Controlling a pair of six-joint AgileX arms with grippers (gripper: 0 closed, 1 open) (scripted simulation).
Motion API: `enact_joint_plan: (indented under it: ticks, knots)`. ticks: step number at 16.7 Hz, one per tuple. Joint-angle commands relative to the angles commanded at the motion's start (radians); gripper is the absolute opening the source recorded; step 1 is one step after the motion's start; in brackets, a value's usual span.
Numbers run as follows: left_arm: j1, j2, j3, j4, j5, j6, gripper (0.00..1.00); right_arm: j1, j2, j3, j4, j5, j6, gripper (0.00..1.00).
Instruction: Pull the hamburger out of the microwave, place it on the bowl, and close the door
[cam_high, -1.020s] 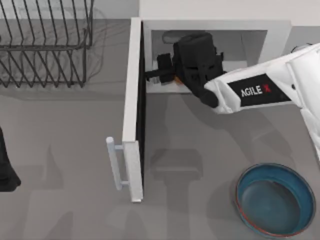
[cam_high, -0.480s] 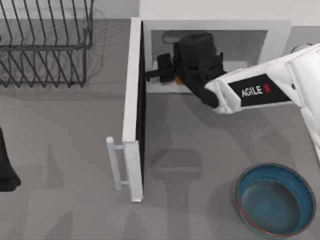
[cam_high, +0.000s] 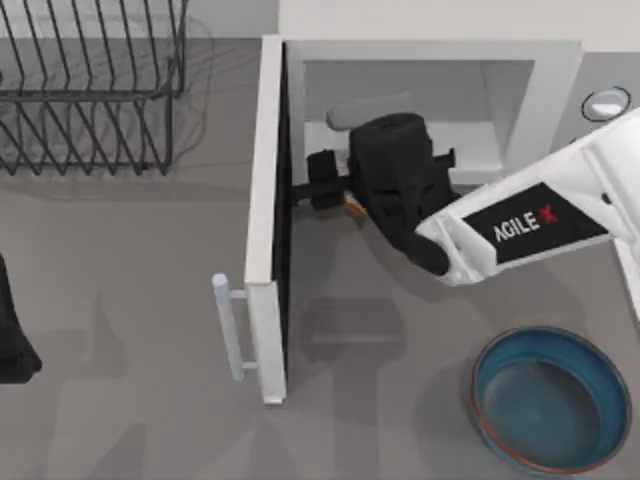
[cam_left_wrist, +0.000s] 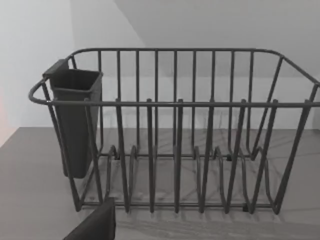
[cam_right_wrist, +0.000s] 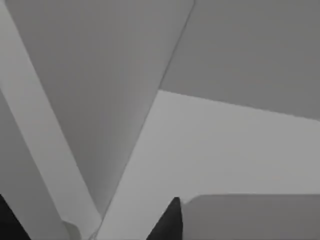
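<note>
Hamburger (cam_high: 352, 207) extraction at the microwave (cam_high: 430, 60) mouth.
Right gripper (cam_high: 330, 188) is clasping the bun's sides; likely light and soft, it is wanting gentle pressure.

Overhead down, wrist views close (forward)

Even, soft overhead light; faint shadows; mildly blurred.

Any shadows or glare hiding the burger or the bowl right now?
Top view: no glare; the right gripper and wrist cover most of the hamburger, leaving an orange sliver at the microwave mouth; soft arm shadows fall on the table, and the bowl stays evenly lit. Right wrist view: flat grey surfaces, no highlights.
</note>
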Motion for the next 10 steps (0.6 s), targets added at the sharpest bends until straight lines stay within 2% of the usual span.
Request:
enact_joint_plan:
  ticks: [5, 10]
  knots:
    - [0.0, 0.0, 0.0, 0.0, 0.0, 0.0, 1.0, 0.127, -0.162, -0.358, 0.145, 0.11, 0.062, 0.0]
    - [0.0, 0.0, 0.0, 0.0, 0.0, 0.0, 1.0, 0.193, -0.247, -0.5, 0.221, 0.168, 0.094, 0.0]
